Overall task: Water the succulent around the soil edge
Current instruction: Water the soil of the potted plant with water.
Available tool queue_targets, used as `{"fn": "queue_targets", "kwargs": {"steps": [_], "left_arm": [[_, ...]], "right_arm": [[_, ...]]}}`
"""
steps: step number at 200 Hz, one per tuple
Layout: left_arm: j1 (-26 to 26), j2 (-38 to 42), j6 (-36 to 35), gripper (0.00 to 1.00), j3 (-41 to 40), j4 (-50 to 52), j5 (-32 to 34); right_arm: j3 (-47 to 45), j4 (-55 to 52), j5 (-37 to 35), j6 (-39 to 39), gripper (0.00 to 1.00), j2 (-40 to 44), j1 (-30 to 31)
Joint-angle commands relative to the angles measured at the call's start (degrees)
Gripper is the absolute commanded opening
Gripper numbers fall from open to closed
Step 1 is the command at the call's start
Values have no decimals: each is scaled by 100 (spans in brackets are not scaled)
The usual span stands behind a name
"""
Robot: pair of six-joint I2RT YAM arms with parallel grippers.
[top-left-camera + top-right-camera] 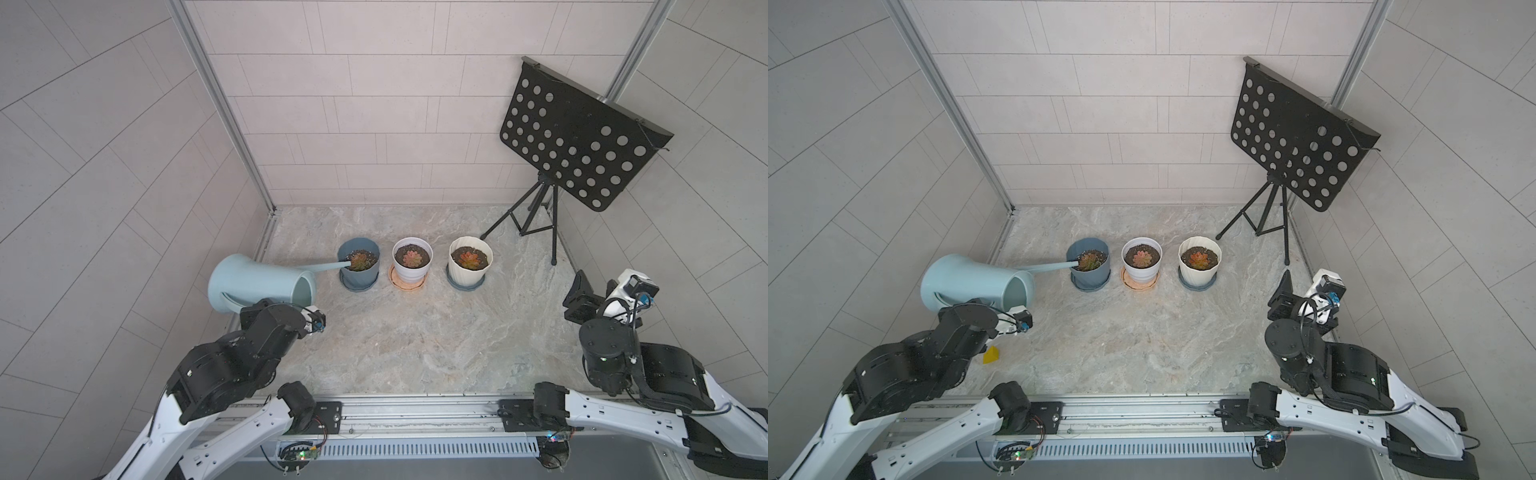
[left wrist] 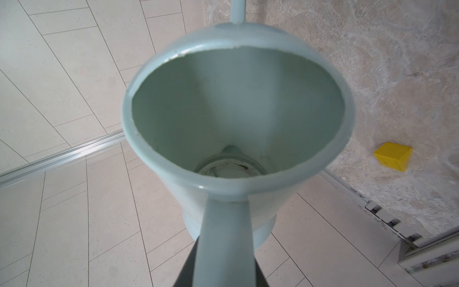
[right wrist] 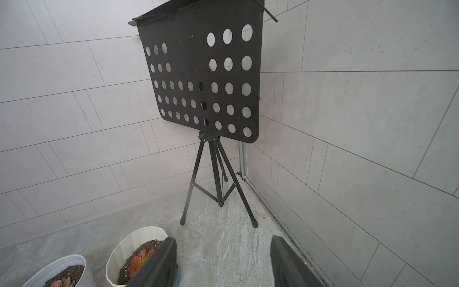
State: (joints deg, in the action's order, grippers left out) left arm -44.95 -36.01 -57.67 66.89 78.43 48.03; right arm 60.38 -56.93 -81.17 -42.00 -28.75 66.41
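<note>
A pale blue watering can (image 1: 257, 282) hangs tipped on its side at the left. Its long spout tip (image 1: 347, 262) reaches over the left soil edge of the blue-grey pot (image 1: 360, 276), next to the reddish-green succulent (image 1: 358, 261). My left gripper (image 2: 224, 273) is shut on the can's handle (image 2: 223, 236); in both top views the wrist hides the fingers. The can's open mouth (image 2: 236, 119) fills the left wrist view. My right gripper (image 3: 223, 261) stands open and empty at the right wall, also visible in a top view (image 1: 588, 297).
A white pot (image 1: 412, 266) on a tan saucer and a cream ribbed pot (image 1: 470, 266) each hold a succulent, right of the blue-grey pot. A black perforated music stand (image 1: 577, 137) occupies the back right corner. A yellow block (image 1: 991, 356) lies near the left arm.
</note>
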Motion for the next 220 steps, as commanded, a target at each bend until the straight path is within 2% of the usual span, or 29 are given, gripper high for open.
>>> {"fn": "queue_targets", "kwargs": {"steps": [1,220], "left_arm": [[-79,-86,-73,0,299,-9,193],[-598,-803,-362,0,603,-222,311]], "right_arm": [[-76,-20,2,17,64,79,-16],[-222,-14,21,7,63,353,-10]]}}
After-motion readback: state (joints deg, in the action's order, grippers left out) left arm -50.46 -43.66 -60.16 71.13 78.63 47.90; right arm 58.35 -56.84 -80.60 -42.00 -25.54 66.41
